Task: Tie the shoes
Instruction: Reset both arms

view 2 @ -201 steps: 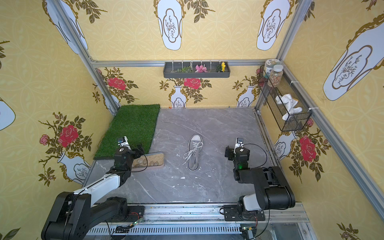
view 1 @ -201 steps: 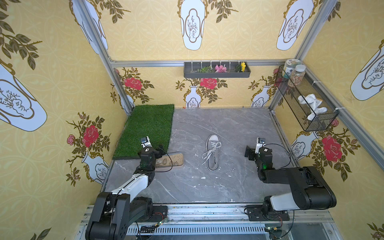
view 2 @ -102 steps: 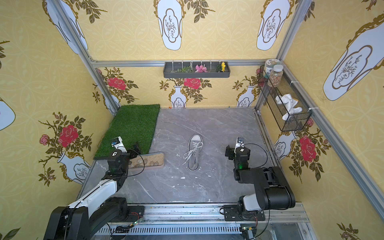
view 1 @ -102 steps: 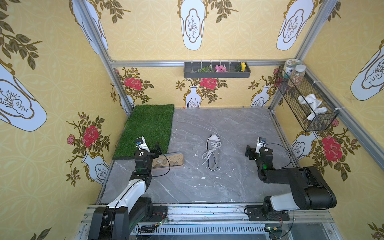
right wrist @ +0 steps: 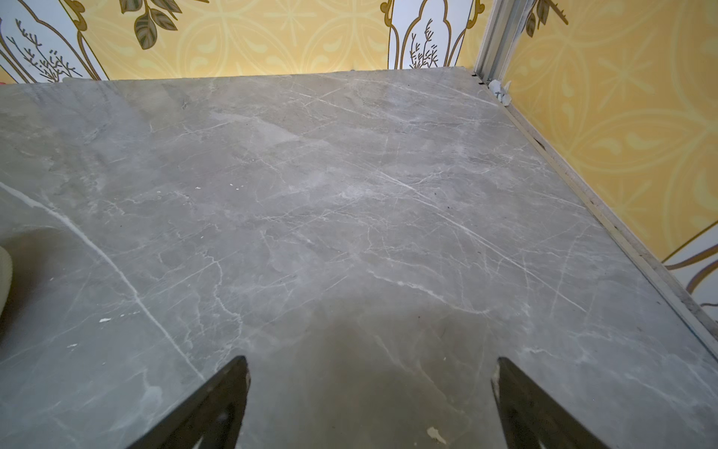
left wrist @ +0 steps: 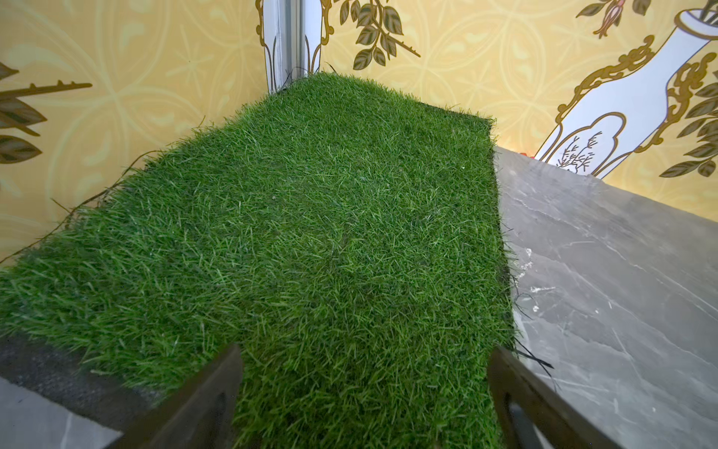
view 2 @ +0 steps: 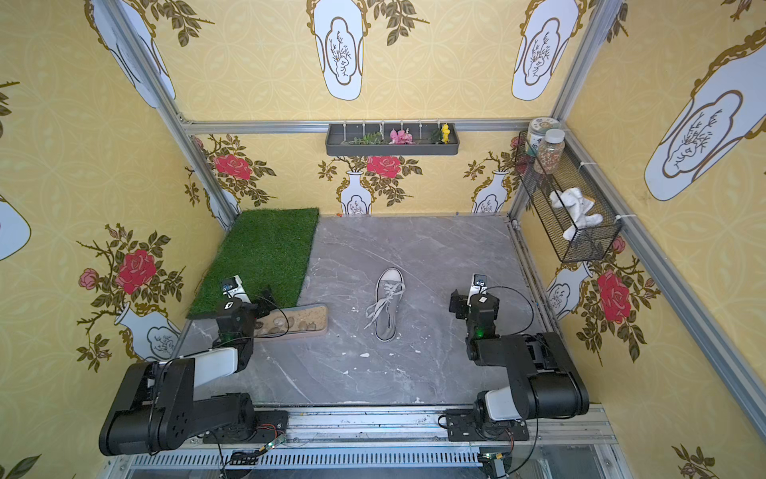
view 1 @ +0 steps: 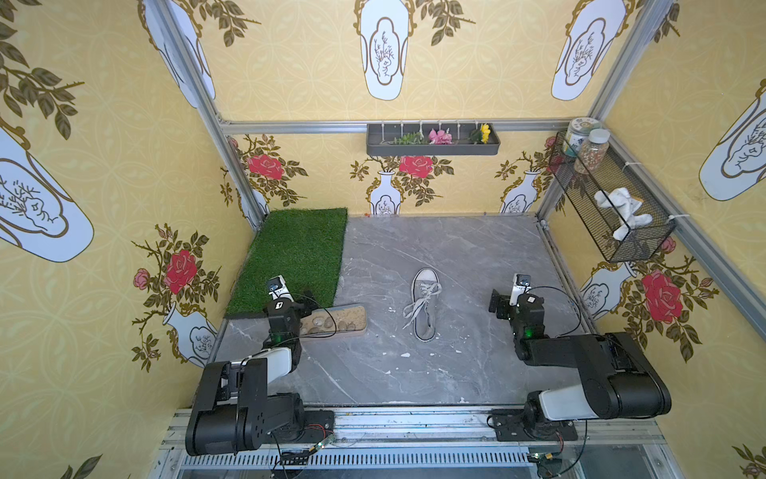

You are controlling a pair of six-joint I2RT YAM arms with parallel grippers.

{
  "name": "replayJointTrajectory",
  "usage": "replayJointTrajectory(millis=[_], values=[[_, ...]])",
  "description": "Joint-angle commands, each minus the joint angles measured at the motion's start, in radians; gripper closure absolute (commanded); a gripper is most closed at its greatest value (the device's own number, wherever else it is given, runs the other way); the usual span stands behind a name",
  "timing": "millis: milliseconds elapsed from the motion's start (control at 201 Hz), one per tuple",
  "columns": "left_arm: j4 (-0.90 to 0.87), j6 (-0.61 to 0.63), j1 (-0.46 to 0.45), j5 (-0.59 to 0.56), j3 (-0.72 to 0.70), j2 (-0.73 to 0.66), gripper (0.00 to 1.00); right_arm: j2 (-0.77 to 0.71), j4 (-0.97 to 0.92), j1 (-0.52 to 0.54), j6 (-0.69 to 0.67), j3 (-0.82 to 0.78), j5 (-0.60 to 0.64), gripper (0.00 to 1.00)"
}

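Note:
A grey canvas shoe point(view 1: 423, 309) point(view 2: 387, 309) lies in the middle of the marble floor, white toe cap toward the back wall. Its pale laces point(view 1: 410, 311) trail loose to the left side, untied. My left gripper point(view 1: 296, 297) point(view 2: 257, 297) is well left of the shoe, at the near edge of the grass mat. In the left wrist view it point(left wrist: 363, 350) is open over grass with nothing between the fingers. My right gripper point(view 1: 507, 296) point(view 2: 464, 296) is right of the shoe. It point(right wrist: 371, 361) is open over bare marble. A white sliver point(right wrist: 4, 272) shows at that view's edge.
A tan tray of pebbles point(view 1: 335, 321) lies beside the left gripper, between it and the shoe. The green grass mat point(view 1: 298, 253) fills the back left corner. A wire basket point(view 1: 609, 207) hangs on the right wall and a grey shelf point(view 1: 433, 145) on the back wall.
The left arm has folded back toward its base and its gripper has shifted a little left, toward the grass edge. The right arm and the shoe have not moved.

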Motion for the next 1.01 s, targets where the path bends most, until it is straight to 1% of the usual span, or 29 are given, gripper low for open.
replayJointTrajectory(millis=[0,1001], values=[[0.040,-0.006,0.001,0.013,-0.001,0.002,0.00,0.000,0.050,0.001,0.000,0.001,0.009,0.03],[0.043,-0.005,0.002,0.015,-0.001,0.004,0.00,0.000,0.050,0.001,0.000,0.001,0.009,0.03]])
